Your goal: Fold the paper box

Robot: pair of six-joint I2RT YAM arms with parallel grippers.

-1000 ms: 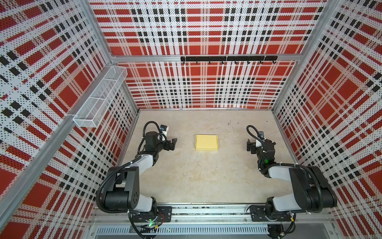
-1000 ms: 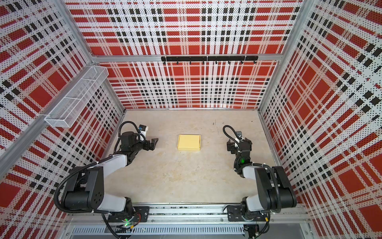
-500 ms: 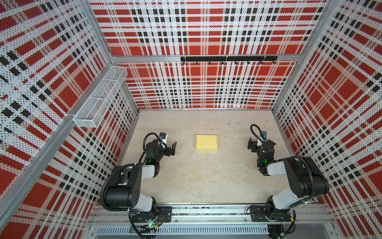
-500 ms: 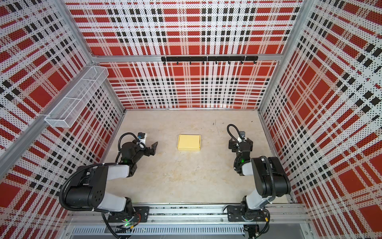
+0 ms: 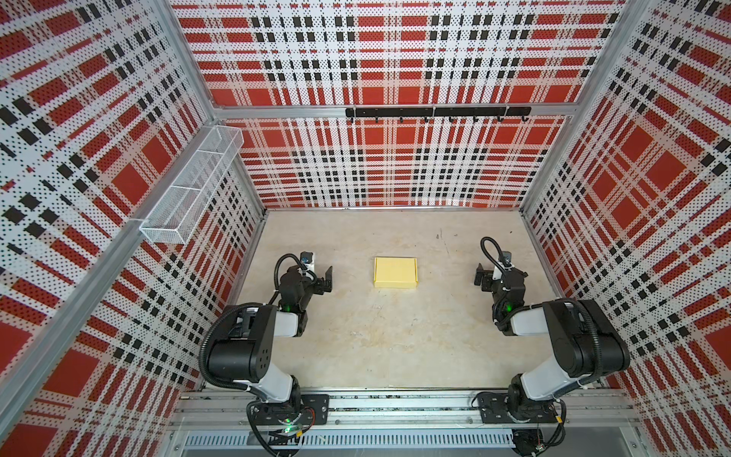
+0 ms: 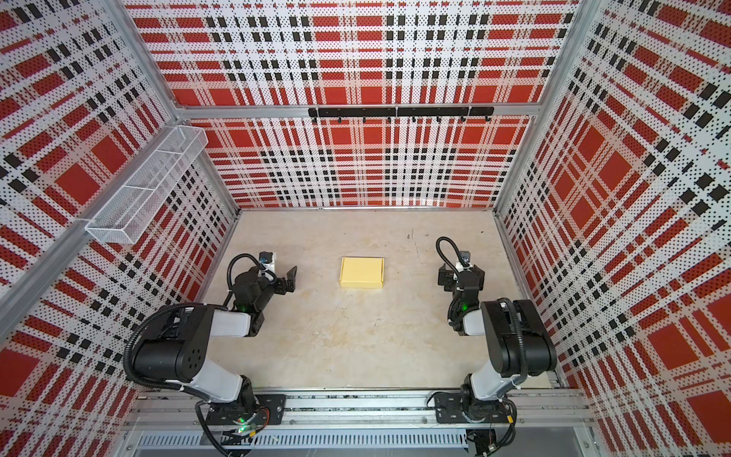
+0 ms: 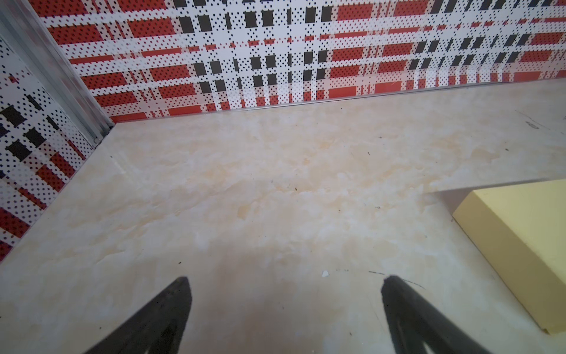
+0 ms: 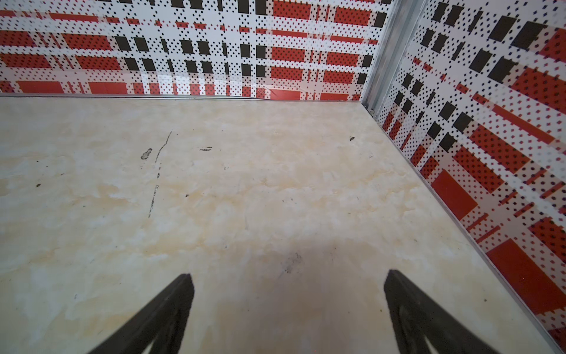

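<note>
1. Top views, both: the paper box lies flat near the middle of the beige surface. It is pale yellow, rectangular and closed up, with its long sides running from 9 to 3 o'clock.
2. The left fingers stand at 9 o'clock of the box, near it but apart. They are spread wide and hold nothing.
3. The right fingers stand at 3 o'clock of the box, farther off than the left pair. They are released too, parted wide and empty, and aimed toward 12 o'clock.
4. Left wrist view: both black fingers show with bare surface between them. One corner and a side wall of the box sit off to one side of them, without touching.
5. Right wrist view: the fingers are splayed over bare, scuffed surface near the corner where two plaid walls meet. The box is out of this view.
6. In a top view, a white wire basket hangs on the side wall at 10 o'clock of the box. A black hook rail runs along the back wall at 12 o'clock.
</note>
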